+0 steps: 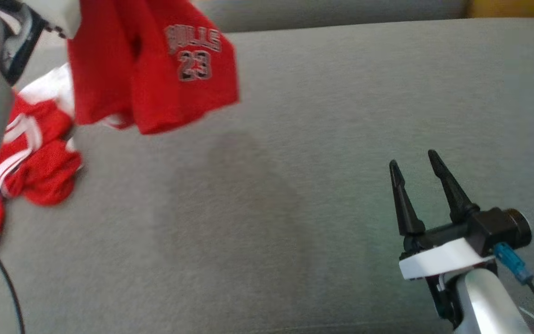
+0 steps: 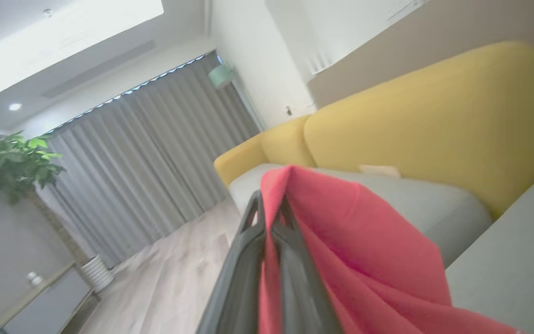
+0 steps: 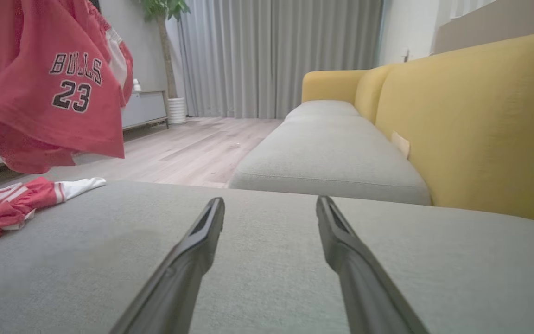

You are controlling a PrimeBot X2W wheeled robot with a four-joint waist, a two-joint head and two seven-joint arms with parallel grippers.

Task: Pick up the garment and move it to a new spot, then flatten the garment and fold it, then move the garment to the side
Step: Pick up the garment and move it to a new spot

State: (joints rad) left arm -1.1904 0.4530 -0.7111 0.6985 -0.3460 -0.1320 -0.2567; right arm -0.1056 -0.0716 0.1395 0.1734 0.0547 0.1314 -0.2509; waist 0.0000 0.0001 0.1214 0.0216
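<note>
Left gripper (image 2: 269, 205) pinches the shorts (image 1: 155, 93), which look soft, light and droopy, likely best gripped at the waistband; right gripper (image 1: 412, 157) stands spread, empty.

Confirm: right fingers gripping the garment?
No, the right fingers stand apart over the bare grey cushion, and the red garment hangs clear of them.

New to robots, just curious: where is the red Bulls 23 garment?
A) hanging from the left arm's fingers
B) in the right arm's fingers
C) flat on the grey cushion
A: the left arm's fingers pinch the red garment above the grey cushion.
</note>
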